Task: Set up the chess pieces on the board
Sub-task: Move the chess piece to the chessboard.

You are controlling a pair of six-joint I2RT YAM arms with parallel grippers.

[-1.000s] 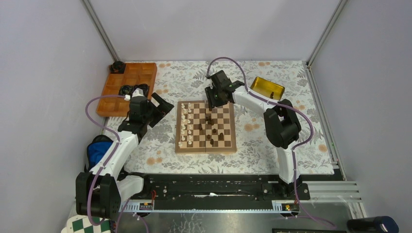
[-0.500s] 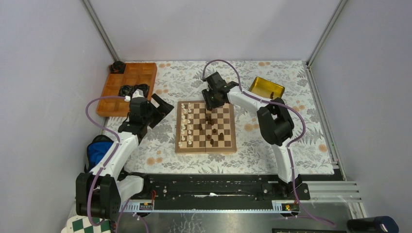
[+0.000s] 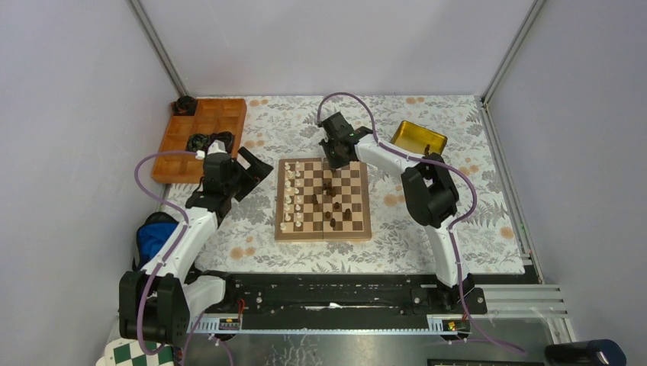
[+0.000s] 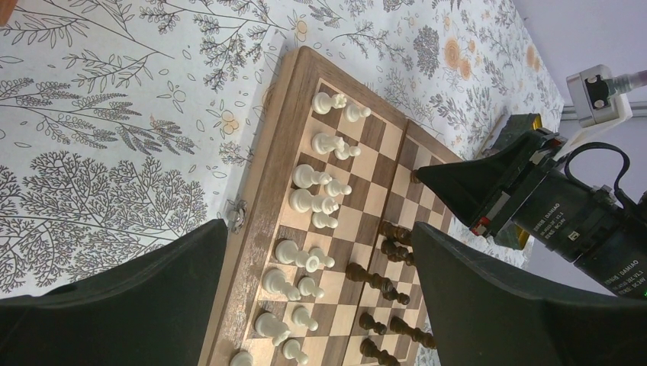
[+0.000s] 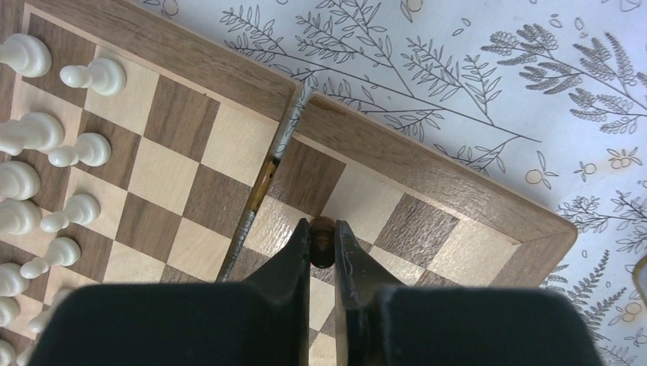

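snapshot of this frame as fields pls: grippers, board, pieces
left gripper: open, empty, left of the board
right gripper: shut on a dark piece, over the board's far edge
board: lying flat between the arms
white pieces: two rows along the board's left side
dark pieces: loose cluster mid-board, not in rows
held piece touching board: cannot tell

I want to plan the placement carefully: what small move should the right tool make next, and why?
The right tool is shut on a dark piece beside the hinge of the board; cream pieces line the opposite side, and the corner squares are bare. Probably shift it toward that corner, then lower.
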